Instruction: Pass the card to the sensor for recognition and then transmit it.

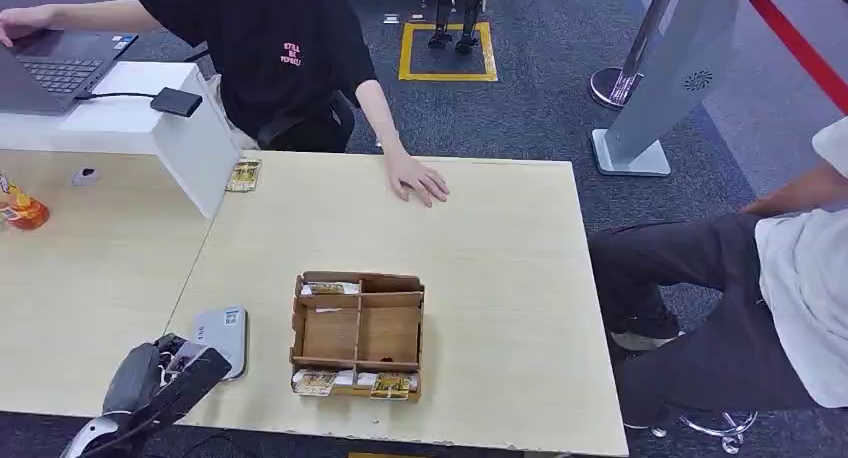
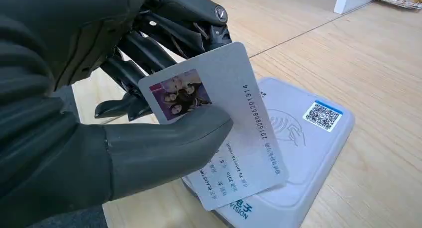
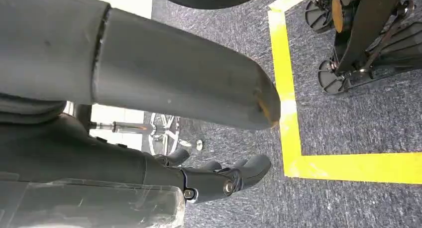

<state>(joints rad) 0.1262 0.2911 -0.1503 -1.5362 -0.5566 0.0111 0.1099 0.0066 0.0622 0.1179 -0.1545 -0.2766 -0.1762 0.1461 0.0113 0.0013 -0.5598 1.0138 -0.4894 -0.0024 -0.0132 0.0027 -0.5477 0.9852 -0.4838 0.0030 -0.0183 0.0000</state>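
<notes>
left hand point(image 2: 124, 118) pinching the card point(image 2: 224, 123) thumb against fingers, card tilted right over the white sensor point(image 2: 318, 138) on the table point(image 1: 500, 238), right hand point(image 3: 214, 180) hanging above carpet, fingers loosely apart, holding nothing

setting: an office or reception-style demo room, as you can read it from these items.
- floor: grey-blue carpet tiles point(image 1: 560, 88) with a yellow taped square point(image 1: 447, 53) and a red stripe point(image 1: 795, 43) near the far right.
- furniture: a pale wood-grain table point(image 1: 500, 238), with a white raised desk unit point(image 1: 130, 118) at its far left corner.
- equipment: a grey laptop point(image 1: 45, 68) on the white unit, and a grey freestanding kiosk point(image 1: 665, 73) on the carpet beyond the table's far right corner.
- people: one person in a black shirt point(image 1: 265, 48) seated at the far edge, another person point(image 1: 760, 288) seated off the right edge.
- front left corner: a white card reader point(image 2: 303, 138) with a qr sticker.
</notes>
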